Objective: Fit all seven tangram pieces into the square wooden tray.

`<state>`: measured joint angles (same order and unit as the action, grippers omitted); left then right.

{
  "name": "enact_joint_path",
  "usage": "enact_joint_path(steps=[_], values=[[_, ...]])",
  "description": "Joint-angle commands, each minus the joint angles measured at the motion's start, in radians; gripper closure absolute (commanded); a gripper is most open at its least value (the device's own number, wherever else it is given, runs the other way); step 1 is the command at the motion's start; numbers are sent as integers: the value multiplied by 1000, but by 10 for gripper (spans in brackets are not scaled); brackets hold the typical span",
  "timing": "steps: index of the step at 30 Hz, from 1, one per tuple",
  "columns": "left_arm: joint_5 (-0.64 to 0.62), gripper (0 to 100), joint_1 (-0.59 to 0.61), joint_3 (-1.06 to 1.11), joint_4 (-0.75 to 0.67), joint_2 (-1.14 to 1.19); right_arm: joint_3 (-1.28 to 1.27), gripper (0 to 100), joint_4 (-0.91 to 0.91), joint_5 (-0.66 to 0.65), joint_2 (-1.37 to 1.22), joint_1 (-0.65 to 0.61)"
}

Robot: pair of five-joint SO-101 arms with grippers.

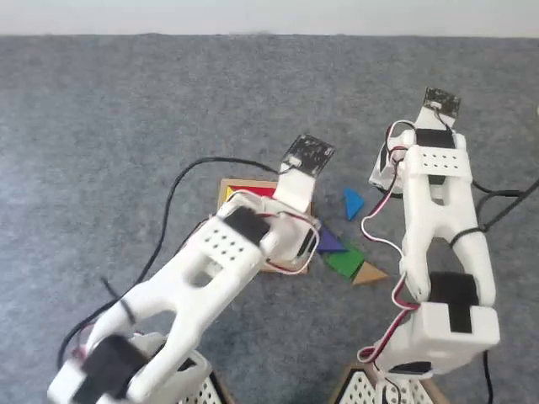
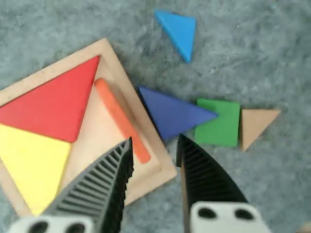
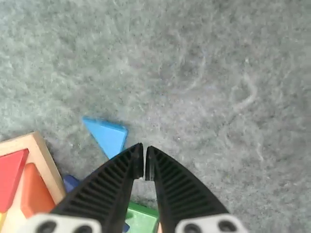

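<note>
Desk (image 1: 126,109): grey, carpet-like surface. A black cable (image 1: 173,202) runs across it beside the left arm (image 1: 210,278). In the high view that arm covers most of the tray.

Wooden tray (image 2: 111,60): holds the red triangle (image 2: 53,104) and the yellow triangle (image 2: 31,162), which meet edge to edge. The orange piece (image 2: 121,119) shows as a narrow strip inside the tray. Its long axis runs along the rim nearest the loose pieces. Cannot tell if it lies flat or leans.

Outside the tray:
- The dark blue triangle (image 2: 172,116) has one side against the rim, and its tip points away from the tray and reaches the green square (image 2: 219,124).
- The tan triangle (image 2: 255,125) touches the square's far side and also points away, so the three make a row.
- The light blue triangle (image 2: 180,30) lies apart from that row.

Left gripper (image 2: 154,140): points down above the tray's corner by the orange piece, jaws spread, nothing held.

Right arm (image 1: 438,219): extended out over the desk. Right gripper (image 3: 144,153): above bare desk just beside the light blue triangle, jaws closed together and empty.
</note>
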<state>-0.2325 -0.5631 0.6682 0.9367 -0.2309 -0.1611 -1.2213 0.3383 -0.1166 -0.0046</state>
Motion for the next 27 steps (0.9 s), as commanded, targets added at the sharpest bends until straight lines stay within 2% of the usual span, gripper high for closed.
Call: enact_joint_path(steps=[1,8,16,22,27], values=[[-48,845,-9,-125,6,127,60,992,-4,-12,-2,15],[-54,892,48,-147,5,250,60,992,-2,-12,-4,33],[-12,897,120,-31,-9,48,60,992,-2,-14,-5,33],[-14,895,184,77,-153,-29,60,992,-7,-15,-5,30],[-20,895,176,82,-129,-69,58,992,-8,-15,-5,30]])
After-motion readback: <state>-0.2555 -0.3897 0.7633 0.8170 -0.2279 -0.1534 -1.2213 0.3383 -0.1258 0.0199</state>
